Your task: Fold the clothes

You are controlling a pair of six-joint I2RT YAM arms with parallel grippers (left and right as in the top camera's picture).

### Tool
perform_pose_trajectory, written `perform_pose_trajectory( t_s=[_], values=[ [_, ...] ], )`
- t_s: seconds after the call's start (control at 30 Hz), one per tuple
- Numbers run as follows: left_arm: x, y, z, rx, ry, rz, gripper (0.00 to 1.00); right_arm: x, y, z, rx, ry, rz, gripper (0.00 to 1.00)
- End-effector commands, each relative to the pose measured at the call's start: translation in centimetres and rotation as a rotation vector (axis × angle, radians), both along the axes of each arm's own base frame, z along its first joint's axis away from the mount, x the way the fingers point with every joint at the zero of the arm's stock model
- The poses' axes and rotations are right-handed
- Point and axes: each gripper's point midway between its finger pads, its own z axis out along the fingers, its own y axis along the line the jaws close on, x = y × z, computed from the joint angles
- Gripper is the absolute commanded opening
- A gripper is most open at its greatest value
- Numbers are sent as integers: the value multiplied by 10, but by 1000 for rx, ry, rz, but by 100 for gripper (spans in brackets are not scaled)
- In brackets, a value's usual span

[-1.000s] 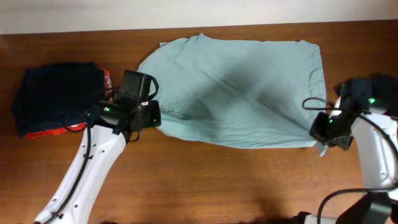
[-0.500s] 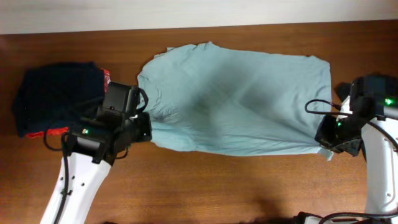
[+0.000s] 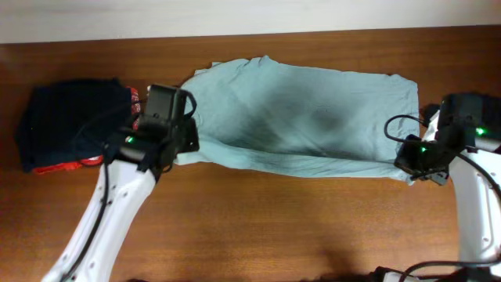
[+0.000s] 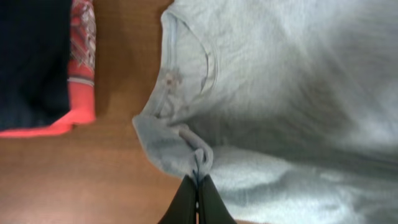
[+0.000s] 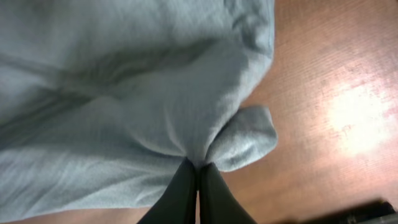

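Now the soft, light T-shirt [image 3: 305, 117] lies spread across the brown table [image 3: 258, 227], and the left gripper [image 4: 198, 186] and the right gripper [image 5: 198, 174] each pinch tight on a near corner, good spots to hold because floppy cloth like this probably sags between them.

No legible text, labels, brands or numbers on anything in view.

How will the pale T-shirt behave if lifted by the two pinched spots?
Probably floppy: the T-shirt bunches into soft folds where the left fingers and right fingers pinch it. It would likely sag between them, since the span in the overhead view is creased and slack. It seems light, as a thin pinch at each end holds it.
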Motion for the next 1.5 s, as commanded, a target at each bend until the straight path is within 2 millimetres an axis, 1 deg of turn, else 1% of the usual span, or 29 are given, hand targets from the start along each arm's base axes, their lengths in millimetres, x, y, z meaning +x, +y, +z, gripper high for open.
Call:
perform_pose_trajectory(
  t_s=[0.0,0.17,0.27,0.3,0.4,0.63,0.83,0.87,0.9,0.93,0.97,1.0,1.03,1.13,1.23,1.3,1.37,1.43,1.47],
  values=[
    [22,-2,-12,17,-8,13,0,4,-4,-17,-5,16,11,4],
    [54,-12,-28,4,-52,14,0,23,-10,-32,-24,-26,33,4],
    [68,-16,-34,-4,-77,14,0,34,-14,-38,-33,-50,32,4],
    [69,-16,-35,-3,-78,14,0,36,-15,-39,-34,-53,32,4],
    [81,-20,-41,-10,-101,15,0,47,-19,-49,-37,-62,32,4],
    [102,-23,-48,-12,-154,26,0,71,-27,-69,-47,-90,32,4],
    [114,-27,-61,-16,-164,26,0,93,-34,-77,-67,-147,31,4],
    [116,-28,-63,-16,-167,26,2,95,-35,-77,-69,-153,31,10],
    [119,-29,-63,-19,-178,26,39,99,-36,-75,-75,-172,31,45],
    [121,-29,-63,-20,-184,26,56,101,-37,-73,-77,-178,31,59],
    [123,-29,-62,-15,-193,22,74,102,-37,-72,-79,-185,31,79],
    [125,-28,-59,2,-207,14,87,105,-36,-69,-71,-196,35,97],
    [127,-26,-57,17,-216,9,99,106,-34,-68,-61,-200,38,100],
    [128,-27,-53,55,-215,-39,99,107,-27,-61,-17,-204,52,99],
    [121,-25,-51,75,-165,-50,99,106,-18,-54,33,-196,65,99],
    [112,-23,-53,85,-112,-55,99,99,-12,-52,64,-163,67,99],
    [101,-23,-60,85,-52,-69,99,87,-8,-54,87,-110,64,99],
    [81,-19,-74,99,48,-80,90,68,-1,-59,118,-28,54,99],
    [72,-17,-79,107,89,-84,81,60,1,-61,126,5,53,99]
  ],
)
